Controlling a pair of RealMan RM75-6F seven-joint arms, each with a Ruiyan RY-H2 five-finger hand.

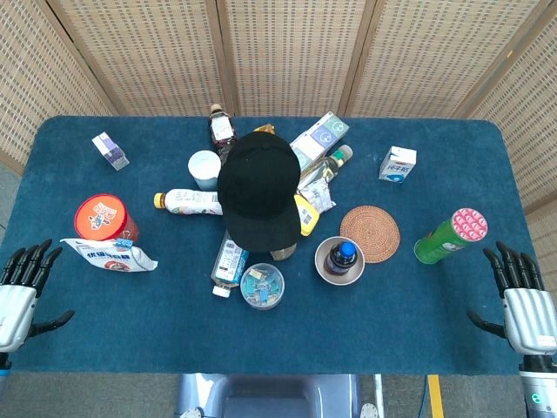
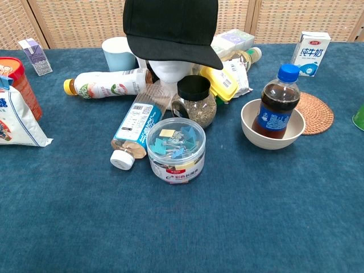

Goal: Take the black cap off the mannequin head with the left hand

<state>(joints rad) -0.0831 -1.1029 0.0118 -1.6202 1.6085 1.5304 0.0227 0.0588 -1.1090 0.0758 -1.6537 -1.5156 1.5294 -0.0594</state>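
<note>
The black cap [image 1: 259, 190] sits on the white mannequin head [image 2: 168, 70] in the middle of the table, its brim toward the front; in the chest view the black cap [image 2: 170, 28] covers the top of the head. My left hand [image 1: 21, 287] hangs at the table's left front edge, fingers spread, holding nothing, far from the cap. At the right front edge my right hand [image 1: 522, 300] is likewise spread and holds nothing. Neither hand shows in the chest view.
Around the head lie a clear tub of clips [image 2: 176, 149], a dark-lidded jar [image 2: 195, 101], lying bottles [image 2: 135, 129] [image 2: 111, 83], a cola bottle in a bowl [image 2: 274, 111], a woven coaster [image 1: 370, 232], a green can [image 1: 451, 235], a red tub [image 1: 103, 218] and a white bag [image 1: 113, 253].
</note>
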